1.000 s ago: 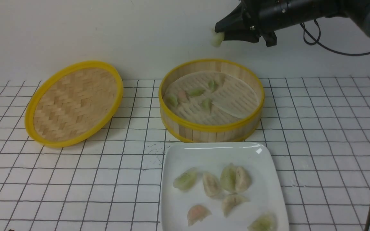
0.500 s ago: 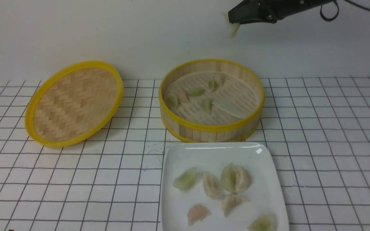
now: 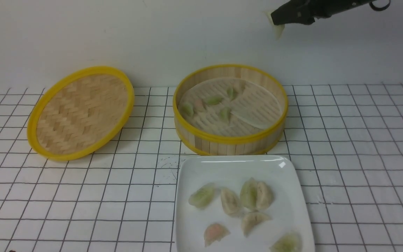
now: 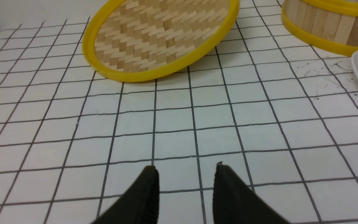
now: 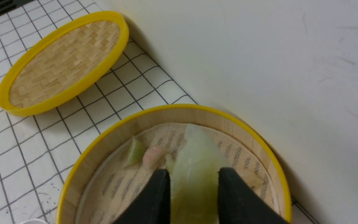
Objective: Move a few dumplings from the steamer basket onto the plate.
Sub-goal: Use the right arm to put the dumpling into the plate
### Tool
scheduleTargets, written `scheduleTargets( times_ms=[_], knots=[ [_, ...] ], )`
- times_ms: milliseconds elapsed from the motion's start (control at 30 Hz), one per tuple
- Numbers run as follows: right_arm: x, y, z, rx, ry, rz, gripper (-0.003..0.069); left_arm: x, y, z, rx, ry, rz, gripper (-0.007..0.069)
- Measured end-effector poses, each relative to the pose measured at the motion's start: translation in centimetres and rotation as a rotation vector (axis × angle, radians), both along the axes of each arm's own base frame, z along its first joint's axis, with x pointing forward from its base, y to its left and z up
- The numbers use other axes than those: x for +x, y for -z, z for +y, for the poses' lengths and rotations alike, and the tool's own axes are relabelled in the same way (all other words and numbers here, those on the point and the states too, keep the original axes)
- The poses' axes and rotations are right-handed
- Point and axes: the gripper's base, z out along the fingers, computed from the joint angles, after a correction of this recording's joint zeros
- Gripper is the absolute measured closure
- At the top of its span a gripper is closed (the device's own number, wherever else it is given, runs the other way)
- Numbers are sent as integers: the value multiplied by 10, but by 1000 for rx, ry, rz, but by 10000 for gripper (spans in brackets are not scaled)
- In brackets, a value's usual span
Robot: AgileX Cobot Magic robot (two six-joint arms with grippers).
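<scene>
While the right pincer (image 3: 274,20) hangs high above the steamer basket (image 3: 229,142), close to the back wall (image 3: 152,35), its jaws are clamped on a pale green dumpling (image 3: 277,30). The dumpling droops from the tips, well clear of the rim below. A handful of other dumplings (image 3: 213,100) lie on the left half of the basket's floor, and the right half is bare. The plate (image 3: 233,166) sits just in front of the basket, but whether its far edge touches the basket's wall cannot be told. Seven dumplings (image 3: 229,202) are spread over its middle and near part, one of them against the near right rim, and the far strip is free. To the left, the woven lid (image 3: 79,112) is well apart from the basket, with open squares of tabletop (image 3: 355,157) between them. The left pincer (image 4: 186,169) hovers low over bare grid in front of the lid, its jaws apart with nothing between them.
</scene>
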Motion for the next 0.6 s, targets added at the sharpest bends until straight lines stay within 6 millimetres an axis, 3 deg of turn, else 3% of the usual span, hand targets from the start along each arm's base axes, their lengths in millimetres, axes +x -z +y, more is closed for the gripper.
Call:
scheduleTargets(
  times_ms=[333,600],
  knots=[
    [-2,-5,-3,12,50,44,476,0,0,0,0,0,0,400],
    [-24,-47,-4,37,79,-1,476,0,0,0,0,0,0,400]
  ],
)
